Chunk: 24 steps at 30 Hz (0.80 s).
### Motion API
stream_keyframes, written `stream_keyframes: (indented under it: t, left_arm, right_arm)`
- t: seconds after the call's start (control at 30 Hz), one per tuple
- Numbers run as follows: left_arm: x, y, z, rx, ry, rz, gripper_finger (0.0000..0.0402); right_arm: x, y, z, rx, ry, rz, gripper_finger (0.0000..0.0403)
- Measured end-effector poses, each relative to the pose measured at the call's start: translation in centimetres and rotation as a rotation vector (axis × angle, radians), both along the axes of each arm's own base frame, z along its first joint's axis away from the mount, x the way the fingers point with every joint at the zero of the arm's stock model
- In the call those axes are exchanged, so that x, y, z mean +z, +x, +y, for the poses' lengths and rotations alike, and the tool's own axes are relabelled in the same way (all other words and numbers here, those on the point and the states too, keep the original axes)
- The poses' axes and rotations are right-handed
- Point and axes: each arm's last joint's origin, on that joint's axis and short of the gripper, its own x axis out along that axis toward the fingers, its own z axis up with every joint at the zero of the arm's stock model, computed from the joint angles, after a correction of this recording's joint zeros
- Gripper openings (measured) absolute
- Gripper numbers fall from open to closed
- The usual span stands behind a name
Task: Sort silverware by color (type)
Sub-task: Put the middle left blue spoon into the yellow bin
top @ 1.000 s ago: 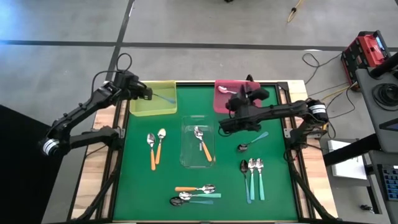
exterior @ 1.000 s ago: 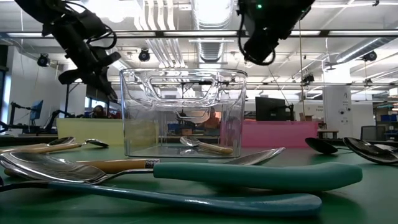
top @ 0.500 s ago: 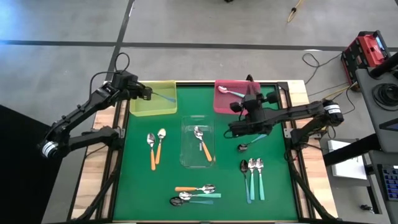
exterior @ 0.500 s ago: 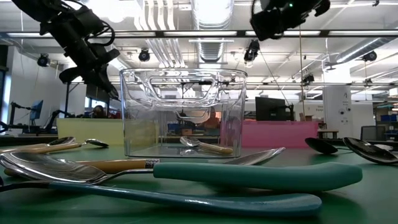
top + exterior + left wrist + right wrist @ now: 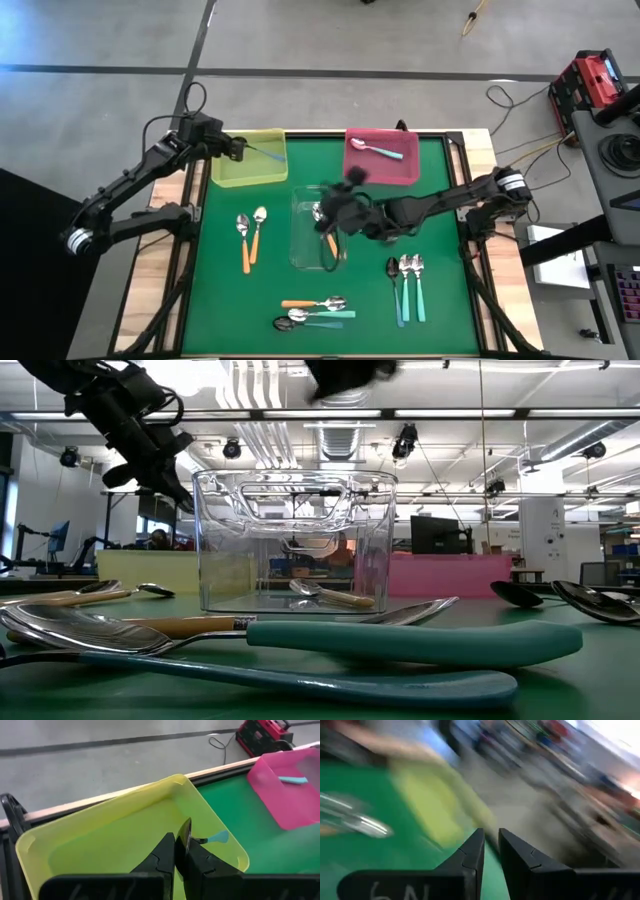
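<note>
Two arms are at different stages of the sort. Over the shallow yellow plastic tray at the far left of the green tabletop, the left gripper is clamped on a small spoon with a silver bowl and a teal handle, holding it well above the tray floor; judging by this, the step in hand is dropping that spoon, which calls only for parting the fingers. The right gripper hangs over the clear plastic box at the middle of the tabletop, its fingers narrowly apart and, as far as the blurred wrist view allows, holding nothing. Inside the box lies an orange-handled spoon. Another teal-handled spoon already rests in the pink tray at the far right. Still loose on the tabletop are an orange-handled pair at the left, a teal-handled trio at the right, and a mixed cluster at the near edge. Next, the right gripper probably needs to open wider and descend on a handle.
</note>
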Motion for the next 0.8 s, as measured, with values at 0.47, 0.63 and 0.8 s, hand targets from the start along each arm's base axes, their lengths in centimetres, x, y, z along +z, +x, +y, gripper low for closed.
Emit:
stream_keyframes:
  t: [0.47,0.63,0.8]
  left_arm:
    - [-0.5,-0.2,0.1,0.028,0.001,0.051,0.0000]
    - [-0.7,-0.1,0.2,0.055,-0.011,0.058,0.0000]
    - [-1.1,-0.1,0.5,0.101,-0.021,0.081,0.0000]
  right_arm:
    - [5.9,-3.6,-3.6,0.694,0.162,-0.206,0.0047]
    - [5.3,-7.5,-5.1,0.694,0.158,-0.232,0.0047]
    - [3.0,-11.0,-5.5,0.686,0.143,-0.293,0.0047]
